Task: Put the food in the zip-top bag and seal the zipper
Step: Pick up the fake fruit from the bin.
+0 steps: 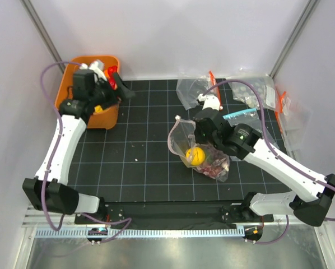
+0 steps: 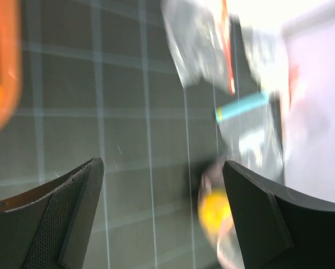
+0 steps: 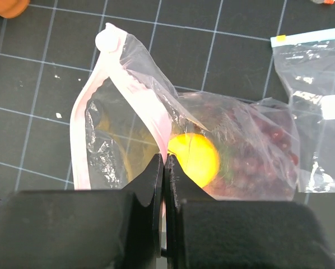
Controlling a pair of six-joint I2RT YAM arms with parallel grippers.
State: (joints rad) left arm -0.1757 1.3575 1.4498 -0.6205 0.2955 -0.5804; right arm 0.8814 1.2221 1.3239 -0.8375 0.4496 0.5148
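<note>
The zip-top bag (image 1: 208,158) lies mid-table with its mouth open. A yellow lemon (image 1: 195,155) and purple grapes (image 1: 216,161) are inside it. In the right wrist view the lemon (image 3: 196,159) and grapes (image 3: 263,148) show through the plastic. The pink zipper (image 3: 80,131) curves around the open mouth. My right gripper (image 3: 164,163) is shut on one side of that zipper strip, just beside the lemon; it also shows in the top view (image 1: 194,139). My left gripper (image 1: 120,85) hangs open and empty over the orange tub's (image 1: 94,116) right rim. Its fingers (image 2: 66,218) are wide apart and hold nothing.
The orange tub at the back left holds red and other toy food (image 1: 110,74). A clear bag with a blue strip (image 1: 241,115) and more clear bags (image 1: 191,89) lie at the back right. White walls enclose the black gridded mat (image 1: 139,151).
</note>
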